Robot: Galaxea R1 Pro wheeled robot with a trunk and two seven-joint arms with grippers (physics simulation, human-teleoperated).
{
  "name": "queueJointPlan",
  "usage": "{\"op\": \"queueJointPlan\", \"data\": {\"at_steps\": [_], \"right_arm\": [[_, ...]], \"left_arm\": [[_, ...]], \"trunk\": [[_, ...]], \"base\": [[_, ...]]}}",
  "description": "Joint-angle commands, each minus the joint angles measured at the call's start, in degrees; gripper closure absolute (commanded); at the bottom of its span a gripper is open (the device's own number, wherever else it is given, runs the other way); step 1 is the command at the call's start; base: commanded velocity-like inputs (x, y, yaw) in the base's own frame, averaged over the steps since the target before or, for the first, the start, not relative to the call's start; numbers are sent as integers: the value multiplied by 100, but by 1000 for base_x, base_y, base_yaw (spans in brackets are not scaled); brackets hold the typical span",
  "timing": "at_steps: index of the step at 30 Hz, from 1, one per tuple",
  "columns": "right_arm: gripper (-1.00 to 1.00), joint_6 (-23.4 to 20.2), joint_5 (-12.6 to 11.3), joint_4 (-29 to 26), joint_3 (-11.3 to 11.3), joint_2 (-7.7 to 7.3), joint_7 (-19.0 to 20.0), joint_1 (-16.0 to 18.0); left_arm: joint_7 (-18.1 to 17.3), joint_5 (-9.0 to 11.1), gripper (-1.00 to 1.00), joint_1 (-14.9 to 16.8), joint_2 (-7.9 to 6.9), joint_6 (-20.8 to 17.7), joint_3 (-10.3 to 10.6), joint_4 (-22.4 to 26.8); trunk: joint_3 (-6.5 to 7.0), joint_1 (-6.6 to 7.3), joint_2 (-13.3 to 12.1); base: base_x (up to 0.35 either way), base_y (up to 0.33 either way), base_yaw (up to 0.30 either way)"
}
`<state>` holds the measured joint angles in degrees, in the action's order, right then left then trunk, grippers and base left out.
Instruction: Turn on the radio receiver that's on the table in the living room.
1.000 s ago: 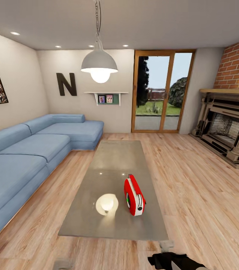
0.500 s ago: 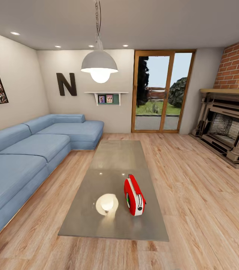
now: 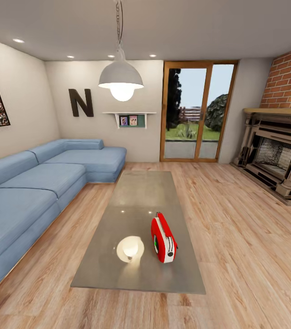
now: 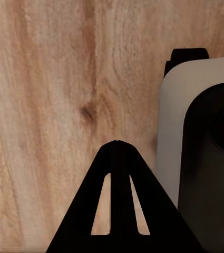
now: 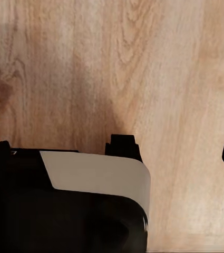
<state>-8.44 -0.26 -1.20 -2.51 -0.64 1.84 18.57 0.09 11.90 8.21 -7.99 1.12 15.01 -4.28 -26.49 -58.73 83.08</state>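
the living room shows in the head view, with the table (image 3: pixel 138 201) running lengthwise away from the camera over the wood floor (image 3: pixel 236 237). its glossy grey top mirrors the pendant lamp (image 3: pixel 121 80) as a bright patch near the table's near end. the radio receiver (image 3: pixel 163 239) stands upright on the table close to its near right corner, just beside that bright reflection and apart from the table's edges; it is red with a white side panel facing the near right, a thin wire handle over its rounded top and a small green spot on its left face. a blue corner sofa (image 3: pixel 31 183) runs along the table's left side, well apart from it, and a brick fireplace (image 3: pixel 277 151) stands off to the right. on the far wall hang a dark letter "n" (image 3: pixel 81 103) and a small shelf (image 3: pixel 129 116), next to a wood-framed glass door (image 3: pixel 198 112). in the left wrist view the left gripper (image 4: pixel 118 145) points down at the floor boards, its two fingers pressed together to a single tip and clasping nothing, with a white and black part of the robot's body (image 4: pixel 201 142) beside it. the right wrist view looks at the floor and the same white and black body (image 5: pixel 64 205); a dark sliver at the edge of that picture is too little to tell how the right gripper stands.
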Motion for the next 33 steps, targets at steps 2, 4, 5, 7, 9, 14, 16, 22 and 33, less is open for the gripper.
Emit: {"op": "queueJointPlan", "data": {"at_steps": [2, 4, 5, 7, 9, 14, 16, 22, 33], "right_arm": [[-100, -4, 0, -6, 3, -4, 0, -2], [-100, 32, -1, -19, 5, -7, 0, -3], [-100, 79, -1, -22, 5, -10, 0, -3], [-100, 315, -1, -25, 5, -13, 0, -3], [-100, 588, -1, -22, 5, -14, 0, -3], [-100, 1302, -1, -21, 5, -15, 0, -3], [-100, 1443, -1, -20, 5, -15, 0, -3], [-100, 1545, -1, -20, 5, -15, 0, -4], [-100, 1547, -1, -20, 5, -15, 0, -3]], "left_arm": [[-10, -7, 100, -2, 5, 7, 1, 3], [-16, -24, 100, -4, 7, 28, 2, 11], [-17, -26, 100, -4, 9, 31, 2, 12], [-17, -22, 100, -3, 44, 41, 2, 14], [-17, -22, 100, -3, 131, 44, 2, 14], [-18, -20, 100, -4, 312, 46, 2, 15], [-18, -21, 100, -4, 330, 46, 2, 15], [-18, -21, 100, -3, 341, 46, 2, 15], [-18, -21, 100, -4, 342, 46, 2, 15]], "trunk": [[0, 0, 0], [0, 0, 0], [0, 0, 0], [0, 0, 0], [0, 0, 0], [0, 0, 0], [0, 0, 0], [0, 0, 0], [0, 0, 0]], "base": [[0, 0, 0], [0, 0, 0], [0, 0, 0], [0, 0, 0], [0, 0, 0], [0, 0, 0], [0, 0, 0], [0, 0, 0], [0, 0, 0]]}}
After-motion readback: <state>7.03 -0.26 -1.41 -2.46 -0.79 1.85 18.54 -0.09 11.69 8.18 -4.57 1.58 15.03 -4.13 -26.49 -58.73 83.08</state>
